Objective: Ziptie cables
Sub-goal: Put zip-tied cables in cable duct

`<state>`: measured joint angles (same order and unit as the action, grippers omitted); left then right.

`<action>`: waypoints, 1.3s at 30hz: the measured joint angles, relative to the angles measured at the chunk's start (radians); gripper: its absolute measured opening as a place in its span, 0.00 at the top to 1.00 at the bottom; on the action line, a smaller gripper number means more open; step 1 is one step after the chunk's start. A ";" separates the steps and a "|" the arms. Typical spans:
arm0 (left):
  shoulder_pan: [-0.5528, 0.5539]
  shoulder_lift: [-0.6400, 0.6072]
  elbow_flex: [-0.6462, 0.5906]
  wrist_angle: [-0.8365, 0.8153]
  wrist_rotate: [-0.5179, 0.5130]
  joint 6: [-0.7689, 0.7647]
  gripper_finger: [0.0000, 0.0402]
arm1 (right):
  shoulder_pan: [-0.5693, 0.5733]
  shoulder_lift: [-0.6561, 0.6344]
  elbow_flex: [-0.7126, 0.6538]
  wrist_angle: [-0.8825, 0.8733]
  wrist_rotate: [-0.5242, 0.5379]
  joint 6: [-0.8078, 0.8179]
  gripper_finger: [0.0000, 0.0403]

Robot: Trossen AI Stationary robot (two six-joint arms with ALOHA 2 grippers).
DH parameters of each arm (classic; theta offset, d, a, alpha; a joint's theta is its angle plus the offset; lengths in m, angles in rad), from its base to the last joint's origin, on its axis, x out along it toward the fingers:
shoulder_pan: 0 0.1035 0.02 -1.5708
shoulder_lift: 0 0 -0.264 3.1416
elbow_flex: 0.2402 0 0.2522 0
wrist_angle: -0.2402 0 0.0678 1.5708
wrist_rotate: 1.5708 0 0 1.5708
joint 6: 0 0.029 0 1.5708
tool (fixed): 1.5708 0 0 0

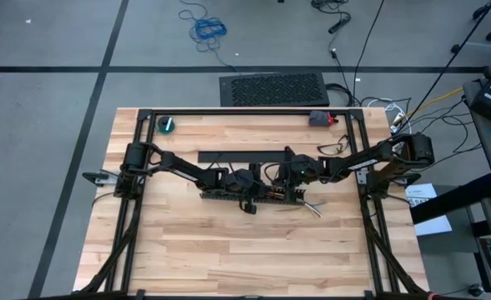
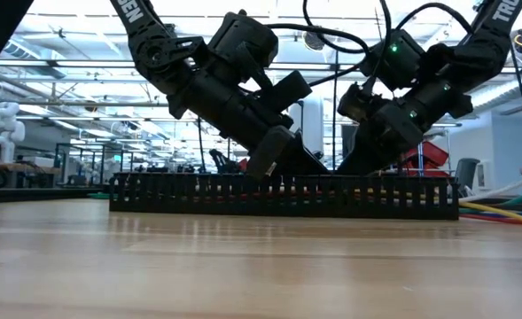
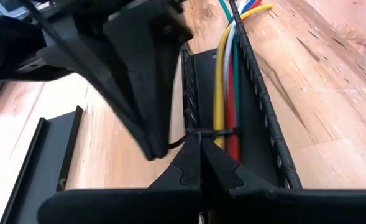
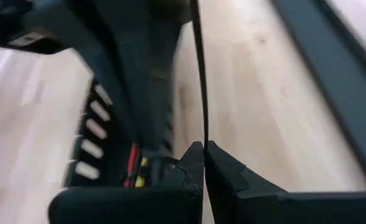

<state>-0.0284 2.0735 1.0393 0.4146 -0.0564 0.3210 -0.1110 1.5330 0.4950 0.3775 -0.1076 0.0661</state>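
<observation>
A black slotted duct (image 1: 228,197) lies across the middle of the wooden table. The cables (image 3: 226,93), yellow, white, red and green wires, lie along its inside, and their free ends (image 1: 314,208) stick out of its right end. A thin dark ziptie (image 3: 221,132) is looped across the cables. Both grippers meet over the duct. My left gripper (image 3: 200,140) is shut at the loop. My right gripper (image 4: 204,147) is shut on the ziptie's tail. In the low view the duct's wall (image 2: 198,195) hides both sets of fingertips. My left gripper pinches the ziptie between its two fingertips where the loop (image 3: 202,134) meets the cables' far side, slanting down from the table's left. The loop stays around the cables inside the duct. My right gripper pinches the ziptie's thin tail (image 4: 204,134) between its two fingertips, slanting down from the table's right. The tail runs straight away from the fingers, drawn taut. In the left wrist view it shows as a short dark strip (image 3: 178,144) between loop and finger.
A flat black cover strip (image 1: 237,156) lies beyond the duct, toward the far edge. A green roll (image 1: 167,124) and a small grey and red item (image 1: 320,118) sit at the far edge. Black frame rails (image 1: 370,208) run along the table's sides.
</observation>
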 joint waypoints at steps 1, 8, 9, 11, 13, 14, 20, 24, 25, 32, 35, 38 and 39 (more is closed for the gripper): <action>0.000 0.000 0.000 0.001 0.000 0.000 1.00 | 0.000 0.000 0.002 0.001 -0.014 -0.003 1.00; -0.007 0.000 0.000 0.001 0.014 0.003 1.00 | -0.014 0.000 0.004 -0.012 -0.046 -0.015 1.00; -0.007 0.000 0.000 0.001 0.014 0.003 1.00 | -0.014 0.000 0.004 -0.014 -0.046 -0.015 1.00; -0.006 0.000 0.000 0.003 0.014 0.009 1.00 | -0.014 0.000 0.004 -0.017 -0.046 -0.015 1.00; -0.007 0.001 0.006 -0.001 0.015 0.009 1.00 | -0.014 0.000 0.004 -0.025 -0.047 -0.019 1.00; -0.009 0.002 0.010 -0.002 0.015 0.009 1.00 | -0.014 0.000 0.004 -0.030 -0.048 -0.022 1.00; -0.030 0.004 0.048 -0.032 0.006 0.034 1.00 | -0.014 0.057 0.003 -0.038 -0.025 -0.040 1.00; -0.032 0.004 0.055 -0.050 0.006 0.035 1.00 | -0.011 0.096 0.004 -0.025 0.000 -0.031 1.00; -0.032 0.003 0.055 -0.050 0.006 0.035 1.00 | -0.009 0.097 0.004 -0.022 0.010 -0.030 1.00; -0.033 0.000 0.056 -0.052 -0.057 -0.012 1.00 | 0.000 0.037 0.003 0.005 0.035 -0.023 0.99; -0.027 -0.031 0.056 -0.103 -0.065 -0.099 0.99 | 0.015 0.000 0.003 0.010 0.039 -0.014 0.92; -0.006 -0.070 0.056 -0.199 -0.064 -0.182 0.96 | 0.031 -0.043 0.003 0.014 0.085 0.002 0.82; 0.000 -0.083 0.055 -0.231 -0.065 -0.187 0.95 | 0.036 -0.057 0.003 0.008 0.114 0.001 0.78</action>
<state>-0.0284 1.9910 1.0946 0.1833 -0.1216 0.1338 -0.0745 1.4760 0.4976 0.3854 0.0060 0.0673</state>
